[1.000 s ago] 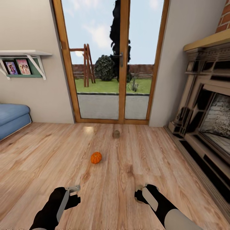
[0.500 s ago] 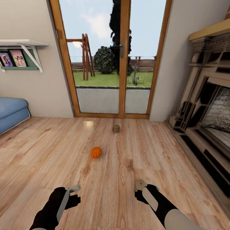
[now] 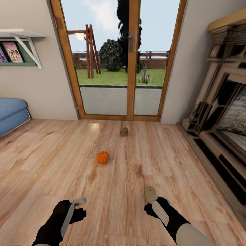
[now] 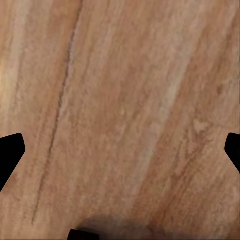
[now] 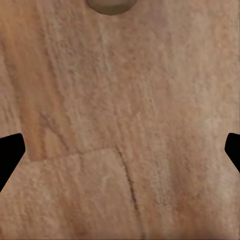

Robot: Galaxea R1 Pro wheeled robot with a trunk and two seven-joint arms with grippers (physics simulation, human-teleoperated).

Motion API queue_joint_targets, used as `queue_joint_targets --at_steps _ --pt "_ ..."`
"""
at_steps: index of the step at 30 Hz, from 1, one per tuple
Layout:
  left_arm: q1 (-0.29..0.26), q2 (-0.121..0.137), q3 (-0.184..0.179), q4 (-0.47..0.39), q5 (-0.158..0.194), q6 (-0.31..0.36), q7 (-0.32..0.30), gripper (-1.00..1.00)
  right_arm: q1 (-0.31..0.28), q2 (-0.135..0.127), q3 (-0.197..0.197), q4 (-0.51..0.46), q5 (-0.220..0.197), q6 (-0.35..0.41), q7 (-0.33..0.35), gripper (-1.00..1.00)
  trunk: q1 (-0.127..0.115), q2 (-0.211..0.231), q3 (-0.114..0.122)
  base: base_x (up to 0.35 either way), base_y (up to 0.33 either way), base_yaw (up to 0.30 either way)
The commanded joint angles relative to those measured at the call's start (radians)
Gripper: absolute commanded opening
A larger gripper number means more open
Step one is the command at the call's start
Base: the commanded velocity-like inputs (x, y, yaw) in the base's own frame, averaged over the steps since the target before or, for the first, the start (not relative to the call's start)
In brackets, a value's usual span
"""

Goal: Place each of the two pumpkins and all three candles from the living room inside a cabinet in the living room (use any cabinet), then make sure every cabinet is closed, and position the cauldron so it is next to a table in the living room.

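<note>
One orange pumpkin point(image 3: 102, 157) sits on the wooden floor ahead, slightly left of centre. A tan-grey candle point(image 3: 124, 131) stands farther off, near the glass door. Another candle point(image 3: 149, 194) stands just in front of my right gripper point(image 3: 149, 207) and also appears at the edge of the right wrist view as a candle point(image 5: 111, 5). My right gripper point(image 5: 120, 150) is open over bare floor. My left gripper point(image 3: 79, 207) hangs low at the left, and in its wrist view the left gripper point(image 4: 120, 150) is open with only floorboards between its fingers. The cabinet, table and cauldron are out of view.
A wood-framed glass door point(image 3: 131, 61) closes the far wall. A stone fireplace point(image 3: 222, 112) with a raised hearth runs along the right. A blue sofa point(image 3: 12, 114) edges in at the left under a wall shelf point(image 3: 18, 34). Open floor lies between.
The whole view has shifted as the camera tilted down. The nearer candle has come out from behind my right gripper. Both arms keep the same pose.
</note>
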Motion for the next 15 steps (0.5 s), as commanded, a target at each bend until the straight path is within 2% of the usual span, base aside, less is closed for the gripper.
queue_joint_targets --at_steps 1,15 --pt "0.000 0.000 0.000 0.000 0.000 0.000 0.000 1.00 0.000 0.000 0.000 0.000 0.000 0.000 0.000 1.00 0.000 0.000 -0.004 0.000 0.000 0.000" --pt "0.000 -0.001 0.000 0.000 0.000 0.000 0.000 1.00 0.000 0.000 0.000 0.000 0.000 -0.034 0.000 1.00 0.007 -0.004 -0.058 0.000 0.000 0.000"
